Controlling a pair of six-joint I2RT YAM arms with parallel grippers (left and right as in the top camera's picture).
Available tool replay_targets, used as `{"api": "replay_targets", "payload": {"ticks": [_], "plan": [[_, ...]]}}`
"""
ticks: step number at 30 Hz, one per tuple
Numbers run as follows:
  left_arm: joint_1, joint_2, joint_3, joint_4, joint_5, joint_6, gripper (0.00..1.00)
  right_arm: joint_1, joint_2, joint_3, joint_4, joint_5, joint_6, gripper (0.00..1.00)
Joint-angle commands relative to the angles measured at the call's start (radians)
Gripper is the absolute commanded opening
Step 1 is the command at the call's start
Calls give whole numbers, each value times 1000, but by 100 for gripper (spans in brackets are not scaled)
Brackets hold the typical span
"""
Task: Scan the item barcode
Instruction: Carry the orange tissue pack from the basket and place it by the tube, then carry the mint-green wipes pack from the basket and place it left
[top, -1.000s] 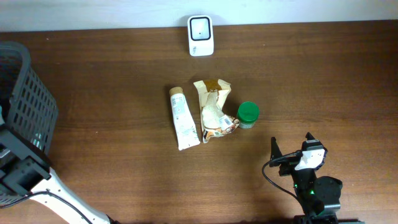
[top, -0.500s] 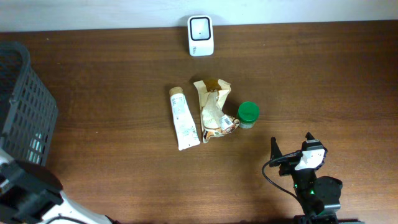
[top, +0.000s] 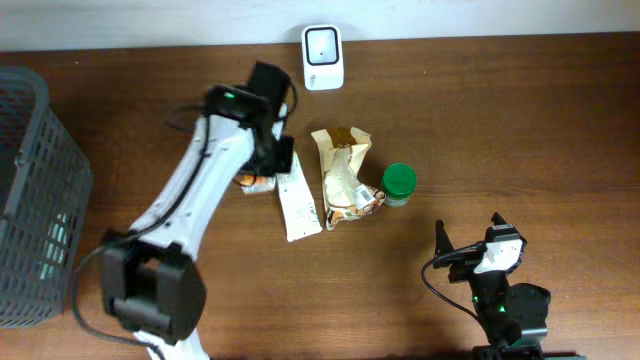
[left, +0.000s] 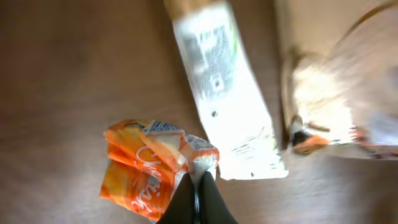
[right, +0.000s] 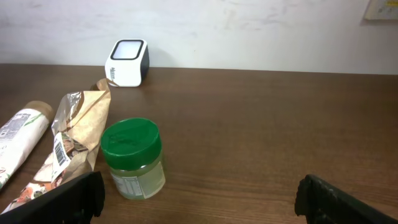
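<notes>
Far left, overhead: dark mesh basket (top: 40, 190) at the table edge.
Centre-left: left gripper (left: 198, 186), clenched on the silver edge of an orange packet (left: 146, 165); the packet sits just left of the tube, well below the scanner.
Centre: white tube (top: 298, 205), lying lengthwise, cap end toward the top of the frame.
Top centre: white scanner (top: 322, 44) at the far table edge.
Centre, right of the tube: crumpled brown pouch (top: 345, 178), barcode showing in the right wrist view.
Beside the pouch: green-lidded jar (top: 399, 183), upright.
Lower right: right gripper (top: 470, 240), fingers spread wide, well apart from the jar.
</notes>
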Motion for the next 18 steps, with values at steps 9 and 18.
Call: {"api": "replay_targets", "payload": {"ticks": [9,18], "plan": [[97,-78,205,-3,11,-42,46,5,-6,-3,-5,2,3,98],[1128,-227,348,39,57,-42,86,5,-6,-3,-5,2,3,98]]}}
